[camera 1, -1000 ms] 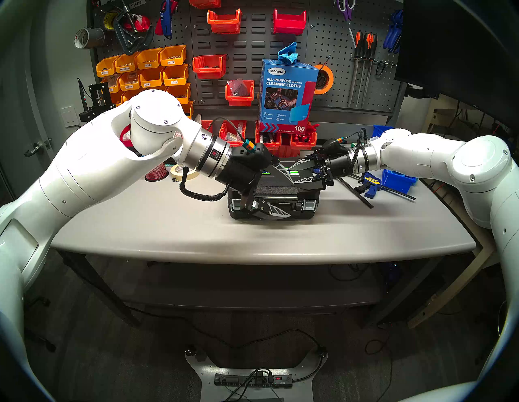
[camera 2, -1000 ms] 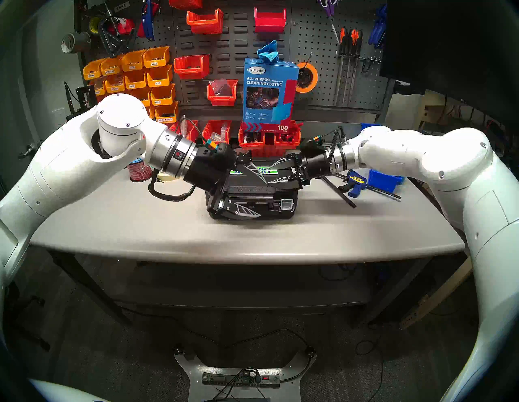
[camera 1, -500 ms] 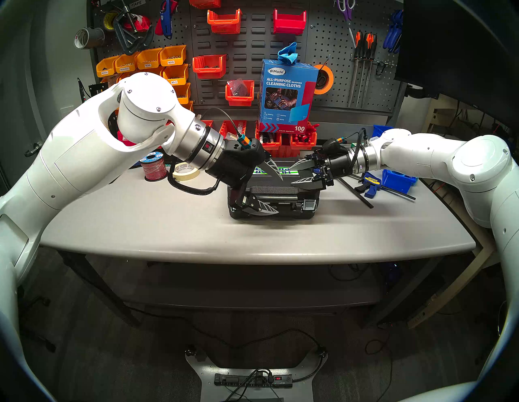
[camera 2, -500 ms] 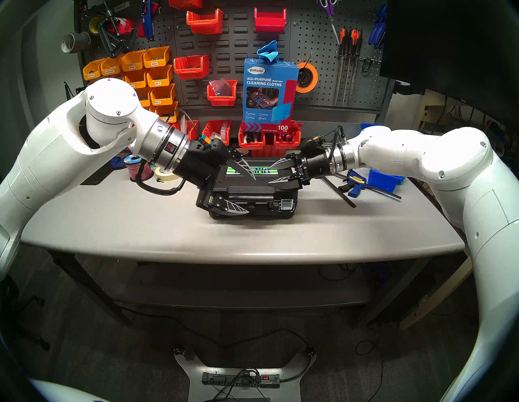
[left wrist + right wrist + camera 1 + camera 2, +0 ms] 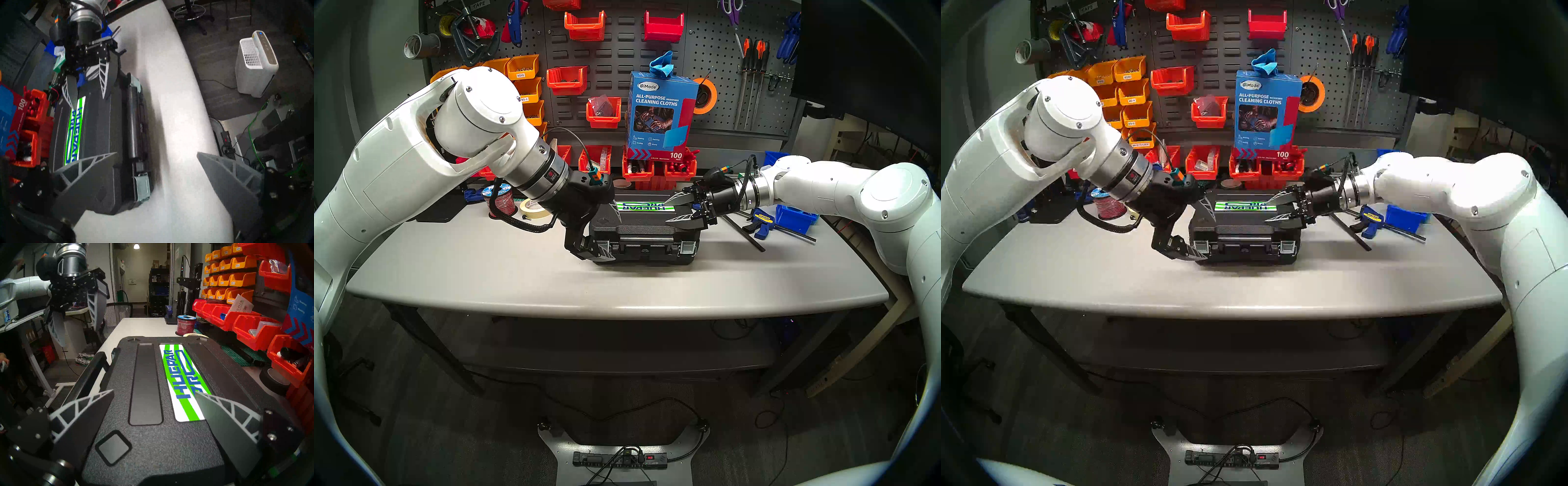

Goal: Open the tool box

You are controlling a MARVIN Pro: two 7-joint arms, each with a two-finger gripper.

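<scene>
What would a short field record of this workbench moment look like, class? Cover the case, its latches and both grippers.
case: tool box, lid shut, flat on table
latches: left latch and right latch, both down
left gripper: open, at the box's left front corner
right gripper: open, over the lid's right end
label: striped label, facing up

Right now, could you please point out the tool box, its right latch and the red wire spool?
tool box (image 5: pixel 639 225): head left view, on the lid's textured top.
right latch (image 5: pixel 687 246): head left view, on its silver plate.
wire spool (image 5: pixel 501 205): head left view, on the red winding.
</scene>
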